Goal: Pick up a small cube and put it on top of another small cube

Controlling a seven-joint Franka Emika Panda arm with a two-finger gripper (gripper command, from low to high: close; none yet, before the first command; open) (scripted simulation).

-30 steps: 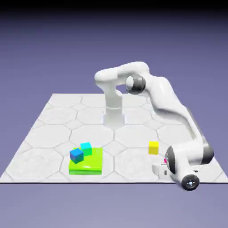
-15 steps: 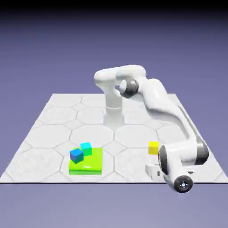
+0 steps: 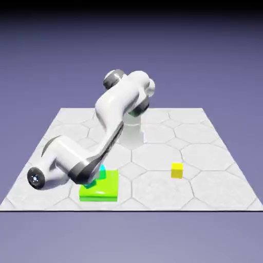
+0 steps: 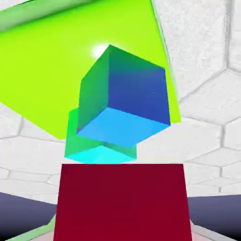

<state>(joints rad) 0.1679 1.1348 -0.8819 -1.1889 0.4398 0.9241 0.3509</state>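
Outside view: the arm (image 3: 110,115) reaches over the green block (image 3: 98,193) and hides its own hand. The yellow cube (image 3: 176,170) sits well apart.

Hand view: the fingers (image 4: 38,232) pinch the pink cube (image 4: 123,202), dark red here. I think it's carrying time. Next, line up over the blue cube (image 4: 139,96) or cyan cube (image 4: 101,153); I can't tell which. They're close, so it might bump one.

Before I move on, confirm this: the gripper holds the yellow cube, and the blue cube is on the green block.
Not the yellow cube: the gripper holds a dark red cube, as the hand view shows. The blue cube is on the green block.
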